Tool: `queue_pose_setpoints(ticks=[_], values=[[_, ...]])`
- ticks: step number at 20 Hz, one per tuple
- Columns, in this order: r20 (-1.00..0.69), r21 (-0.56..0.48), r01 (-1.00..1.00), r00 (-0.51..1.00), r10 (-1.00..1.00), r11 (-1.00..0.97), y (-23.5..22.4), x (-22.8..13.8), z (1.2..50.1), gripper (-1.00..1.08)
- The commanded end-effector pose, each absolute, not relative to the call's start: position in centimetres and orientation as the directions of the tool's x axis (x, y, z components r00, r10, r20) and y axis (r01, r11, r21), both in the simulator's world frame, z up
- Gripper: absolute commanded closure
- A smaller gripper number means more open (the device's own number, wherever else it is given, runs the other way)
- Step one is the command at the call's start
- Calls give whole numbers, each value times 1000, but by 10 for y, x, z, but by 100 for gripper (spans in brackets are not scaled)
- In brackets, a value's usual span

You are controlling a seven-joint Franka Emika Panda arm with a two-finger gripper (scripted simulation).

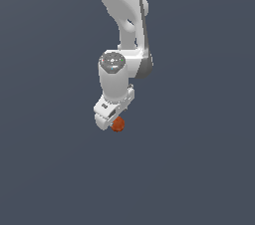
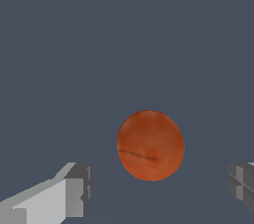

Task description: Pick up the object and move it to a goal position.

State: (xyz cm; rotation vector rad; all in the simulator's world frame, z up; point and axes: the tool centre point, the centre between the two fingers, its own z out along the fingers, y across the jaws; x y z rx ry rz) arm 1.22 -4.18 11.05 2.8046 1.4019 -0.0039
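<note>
My white hand (image 2: 158,188) is spread wide, its grey-tipped fingers (image 2: 78,188) standing clear on either side of the small round reddish-orange ball (image 2: 150,145). Neither finger touches the ball. The ball sits between them on the plain dark grey surface (image 1: 199,169).

A flat, evenly lit slate-grey surface (image 1: 45,169) fills both views, apparently a floor, without visible walls or furniture.

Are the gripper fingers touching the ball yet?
Apart. The wrist view shows the ball between the fingers, with bare floor visible on both sides of it; the gripper is open.
</note>
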Motion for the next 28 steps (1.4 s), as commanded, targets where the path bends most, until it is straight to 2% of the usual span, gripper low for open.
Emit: queue_pose_setpoints(ticks=[1,10,19,28], values=[[-4,3,831,556,831,-556,-44,13,107,-92],[-1,0,888,461,888,-461,-48,13,98,-92],[0,0,893,450,893,-450,-49,13,94,-92],[0,0,895,446,895,-446,-49,12,54,-92]])
